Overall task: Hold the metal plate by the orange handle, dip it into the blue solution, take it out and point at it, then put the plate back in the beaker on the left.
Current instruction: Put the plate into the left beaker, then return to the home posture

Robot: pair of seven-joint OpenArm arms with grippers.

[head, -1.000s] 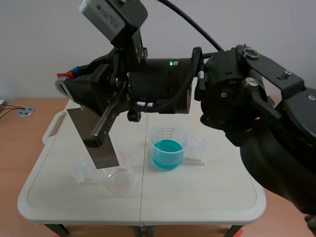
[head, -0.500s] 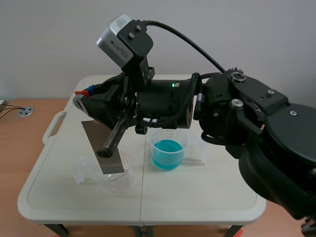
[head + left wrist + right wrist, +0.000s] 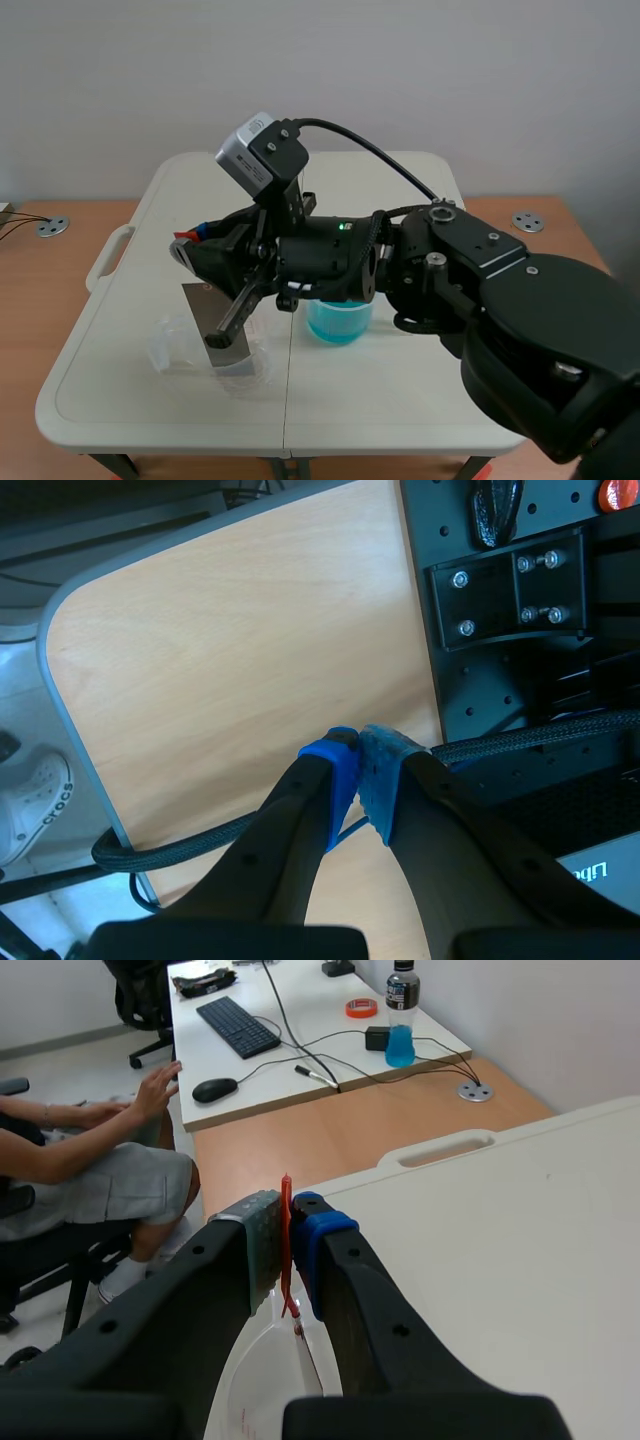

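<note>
Lowered, right gripper (image 3: 285, 1225) grasps the orange handle (image 3: 286, 1195), metal plate (image 3: 200, 312) in beaker (image 3: 165, 347) on white table (image 3: 400, 400).

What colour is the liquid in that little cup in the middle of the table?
The liquid is bright turquoise blue; the scene view shows it best.

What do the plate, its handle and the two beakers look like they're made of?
Plate: probably metal, a flat dull-grey sheet with a faint sheen. Handle: a thin orange strip, likely plastic, though the look leaves it open. Left beaker: clear plastic by the look, with see-through walls. Beaker of blue solution: seemingly the same clear plastic.
</note>
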